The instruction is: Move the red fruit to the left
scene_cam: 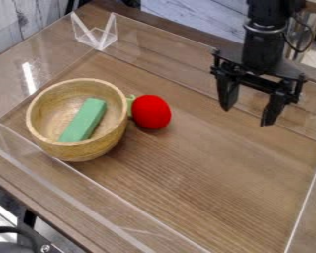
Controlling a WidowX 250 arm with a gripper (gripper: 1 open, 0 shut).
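On the left sits a wooden bowl (42, 124) with a green block (83, 120) lying inside it. Just right of the bowl, possibly touching its rim, the red fruit (150, 112) rests on the table (213, 188). Well to the right, the gripper (251, 104) hangs pointing down, fingers spread wide, nothing between them.

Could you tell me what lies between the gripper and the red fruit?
Nothing: in the camera view, only bare wooden table separates the open gripper from the red fruit.
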